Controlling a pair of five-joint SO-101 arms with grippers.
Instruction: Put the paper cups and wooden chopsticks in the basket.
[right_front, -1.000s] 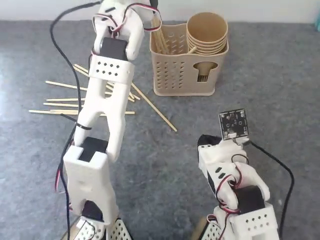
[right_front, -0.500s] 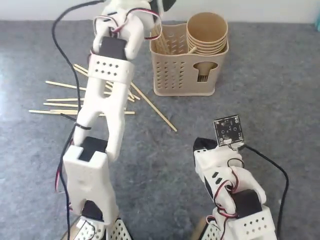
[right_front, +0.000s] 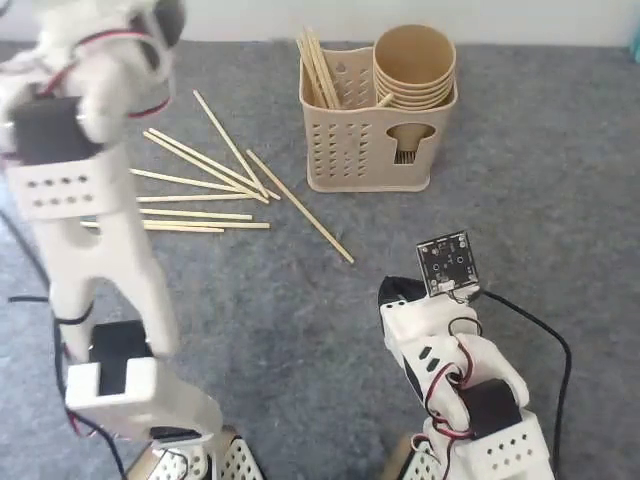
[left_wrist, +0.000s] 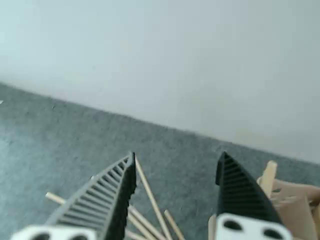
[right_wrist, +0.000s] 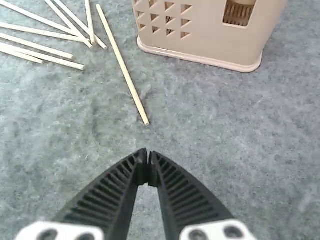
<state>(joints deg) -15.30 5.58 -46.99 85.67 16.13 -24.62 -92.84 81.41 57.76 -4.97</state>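
Lying scattered beside basket (right_front: 340, 160) (cups (right_front: 415, 60) stacked inside), wooden chopsticks (right_front: 195, 214), left gripper (left_wrist: 175, 160) spread wide, right gripper (right_wrist: 148, 154) pressed together.

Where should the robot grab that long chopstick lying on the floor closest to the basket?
Probably near the middle of the chopstick, coming straight down from above with the fingers across its thin width. It lies flat on the grey mat, so nothing fits underneath, and its middle is clear of the other chopsticks and the basket.
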